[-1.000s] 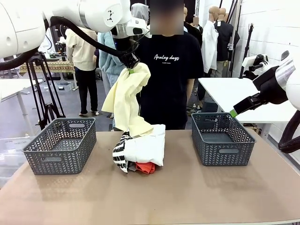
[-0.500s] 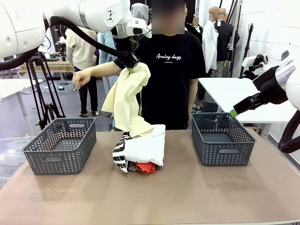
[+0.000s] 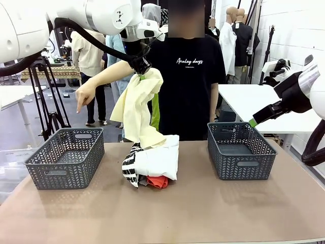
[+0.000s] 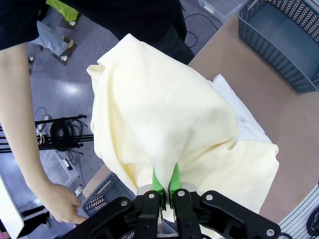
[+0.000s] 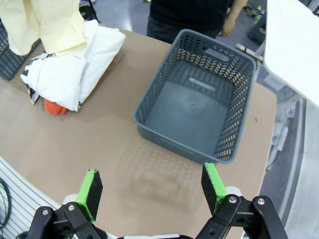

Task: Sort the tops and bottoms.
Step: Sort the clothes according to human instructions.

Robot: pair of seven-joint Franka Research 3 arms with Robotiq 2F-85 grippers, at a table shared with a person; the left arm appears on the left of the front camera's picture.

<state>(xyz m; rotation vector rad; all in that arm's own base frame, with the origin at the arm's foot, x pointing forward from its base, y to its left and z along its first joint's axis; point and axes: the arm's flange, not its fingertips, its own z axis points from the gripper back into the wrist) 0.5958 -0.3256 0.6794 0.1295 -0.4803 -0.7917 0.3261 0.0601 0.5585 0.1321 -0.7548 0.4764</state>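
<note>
My left gripper (image 3: 142,66) is shut on a pale yellow garment (image 3: 137,109), held high over the table's middle with its lower end resting on the pile. In the left wrist view the green pads (image 4: 158,182) pinch the yellow cloth (image 4: 164,114). The pile holds a white garment (image 3: 160,160), a black-and-white patterned one (image 3: 131,168) and an orange-red one (image 3: 158,181). My right gripper (image 3: 252,122) hangs open, high beside the right basket (image 3: 239,150); its wrist view shows the open gripper (image 5: 152,186) above that empty basket (image 5: 199,99).
An empty grey basket (image 3: 66,157) stands at the table's left. The person stands behind the table, one hand (image 3: 84,96) pointing down above the left basket. A white table (image 3: 254,99) stands behind at the right.
The person's arm has stretched out to the left and the hand has dropped, now pointing down over the left basket. Both arms and the yellow garment have stayed put.
</note>
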